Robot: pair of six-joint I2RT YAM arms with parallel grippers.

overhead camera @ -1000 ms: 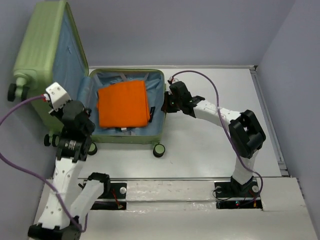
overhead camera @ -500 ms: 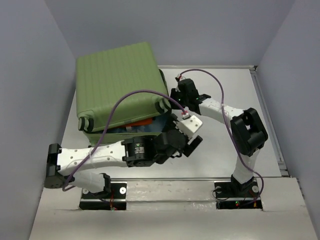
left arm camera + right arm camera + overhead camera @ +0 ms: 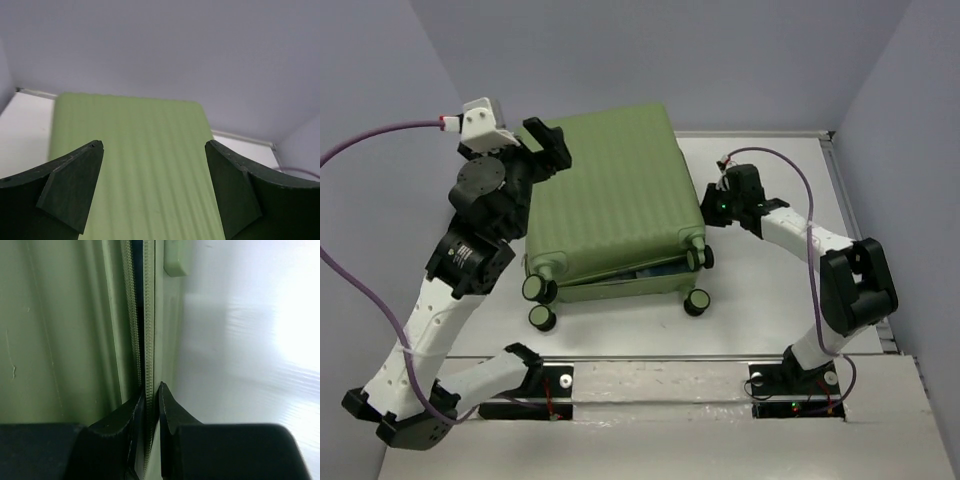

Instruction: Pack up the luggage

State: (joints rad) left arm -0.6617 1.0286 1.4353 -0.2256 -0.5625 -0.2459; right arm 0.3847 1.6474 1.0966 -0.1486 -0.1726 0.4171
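**Green luggage lies with its lid down on the counter**

The luggage (image 3: 610, 195) is big and light green, with long ridges all along its hard shell. It lies flat on the white counter (image 3: 770, 290), a bit left of the middle. The lid is down, but a thin gap shows at the near end, with blue (image 3: 645, 272) inside it. Its wheels (image 3: 535, 288) are black and green and sit at the near end. The left gripper (image 3: 552, 150) hangs over the far left corner, wide open, with nothing in it. The right gripper (image 3: 715, 205) is at the right side, at the zip (image 3: 134, 315). Its fingers (image 3: 170, 410) are almost together. I cannot tell if they pinch the zip.
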